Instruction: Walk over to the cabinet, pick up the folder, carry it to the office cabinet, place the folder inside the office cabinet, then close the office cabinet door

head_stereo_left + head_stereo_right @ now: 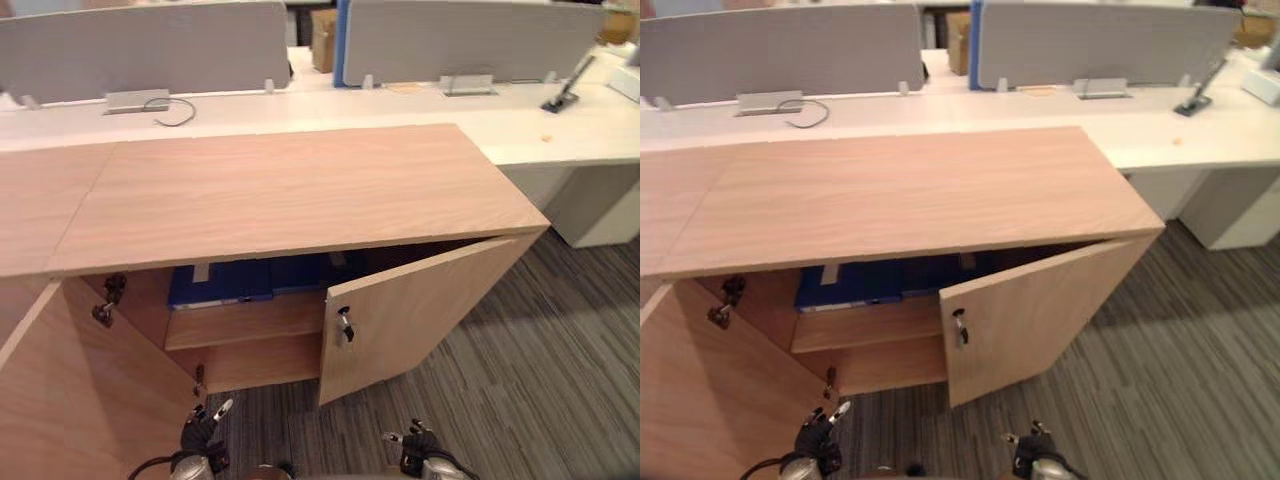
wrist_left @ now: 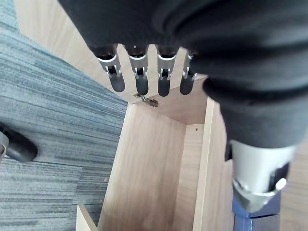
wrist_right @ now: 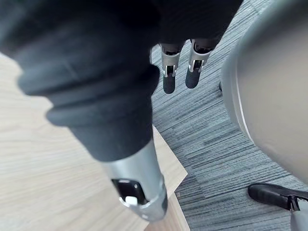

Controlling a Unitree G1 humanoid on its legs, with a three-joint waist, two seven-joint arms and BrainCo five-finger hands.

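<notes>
A blue folder (image 1: 225, 282) lies flat on the upper shelf inside the wooden office cabinet (image 1: 300, 190). Both cabinet doors stand open: the right door (image 1: 410, 315) with its key swings out toward me, and the left door (image 1: 70, 390) is wide open at the lower left. My left hand (image 1: 203, 432) hangs low in front of the cabinet opening, its fingers (image 2: 139, 77) straight and holding nothing. Low down to the right of that, below the right door, my right hand (image 1: 418, 445) also has straight fingers (image 3: 171, 79) and is empty, over the carpet.
Behind the cabinet runs a white desk (image 1: 560, 125) with grey divider screens (image 1: 140, 45), a cable and a small dark object. Striped grey carpet (image 1: 540, 380) covers the floor to the right. A cardboard box (image 1: 323, 38) stands beyond the screens.
</notes>
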